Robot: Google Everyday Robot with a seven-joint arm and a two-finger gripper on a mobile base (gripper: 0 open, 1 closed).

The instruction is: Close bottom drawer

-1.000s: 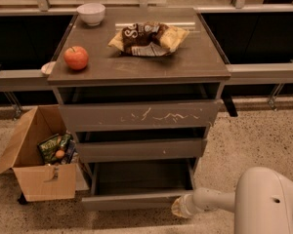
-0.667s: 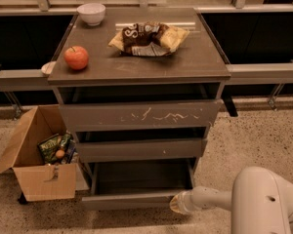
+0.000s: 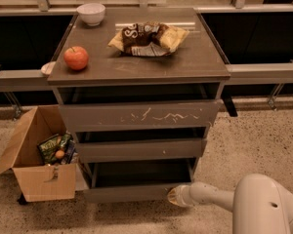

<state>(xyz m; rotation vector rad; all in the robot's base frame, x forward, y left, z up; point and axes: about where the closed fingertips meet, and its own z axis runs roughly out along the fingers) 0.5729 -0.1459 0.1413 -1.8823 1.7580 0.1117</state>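
Bulbous white arm shell (image 3: 266, 204), slim white forearm (image 3: 211, 198), tan-tipped gripper (image 3: 175, 197) at bottom drawer (image 3: 127, 193) front

Office-like indoor space, exact kind unclear. Evidence: terrazzo floor (image 3: 263, 145), 4 o'clock; railing (image 3: 263, 73), 3 o'clock; cabinet (image 3: 151, 67), centre; snack box (image 3: 39, 182), 8 o'clock; gripper (image 3: 175, 197), 5 o'clock, at bottom drawer (image 3: 127, 193).

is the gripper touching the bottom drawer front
Yes. In the camera view the gripper sits at the right front end of the bottom drawer with no gap showing.
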